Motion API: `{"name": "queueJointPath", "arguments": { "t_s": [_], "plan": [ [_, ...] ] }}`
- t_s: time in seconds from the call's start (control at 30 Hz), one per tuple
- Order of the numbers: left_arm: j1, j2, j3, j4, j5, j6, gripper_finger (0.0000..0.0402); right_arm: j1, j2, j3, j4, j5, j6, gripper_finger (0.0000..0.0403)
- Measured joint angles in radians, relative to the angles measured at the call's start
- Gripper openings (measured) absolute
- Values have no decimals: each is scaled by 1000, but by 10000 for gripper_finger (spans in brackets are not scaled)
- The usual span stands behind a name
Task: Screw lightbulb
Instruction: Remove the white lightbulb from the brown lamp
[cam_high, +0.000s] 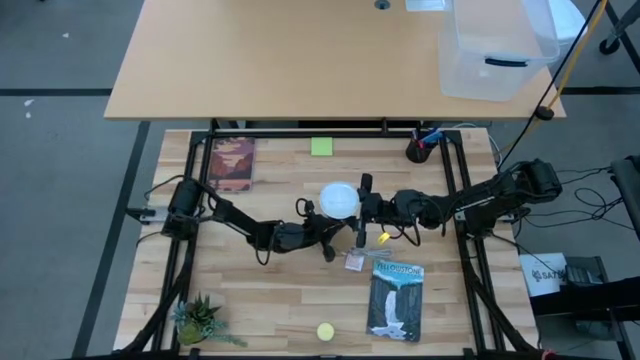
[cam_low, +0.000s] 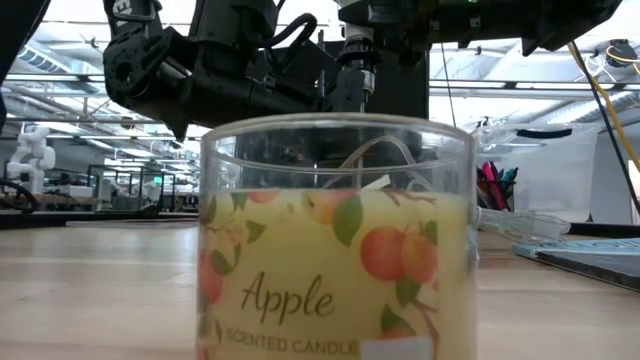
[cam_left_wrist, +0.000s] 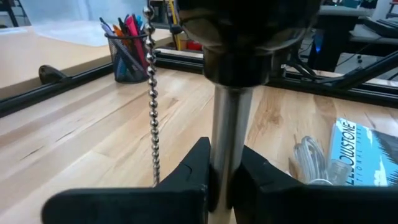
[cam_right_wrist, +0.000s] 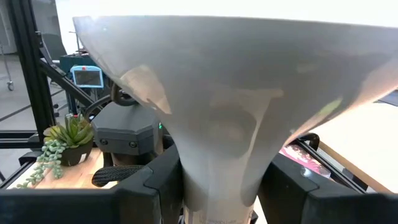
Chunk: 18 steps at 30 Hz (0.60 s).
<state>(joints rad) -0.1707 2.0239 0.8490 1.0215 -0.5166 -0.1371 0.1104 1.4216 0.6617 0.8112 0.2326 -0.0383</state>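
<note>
"Apple Scented Candle" jar fills foreground; right end effector grips lightbulb, left end effector clamps a metal rod.

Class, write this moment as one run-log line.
left hand: shut on silver metal stem | right hand: shut on white frosted lightbulb at its neck | place: mid-table

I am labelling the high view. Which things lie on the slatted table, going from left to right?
Plant → brown book → green note → candle → blue book → pen cup.
</note>
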Motion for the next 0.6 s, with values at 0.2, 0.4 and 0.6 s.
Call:
{"name": "queueJointPath", "arguments": {
  "t_s": [0.2,0.4,0.6],
  "plan": [
    [3,-1,0,-1,27,2,31,1,0,-1,0,-1,0,163],
    [4,-2,0,-7,48,12,31,11,0,-1,-1,1,-19,169],
    [8,-4,1,-35,131,21,31,17,-36,-1,-76,-67,-29,154]
  ]
}}
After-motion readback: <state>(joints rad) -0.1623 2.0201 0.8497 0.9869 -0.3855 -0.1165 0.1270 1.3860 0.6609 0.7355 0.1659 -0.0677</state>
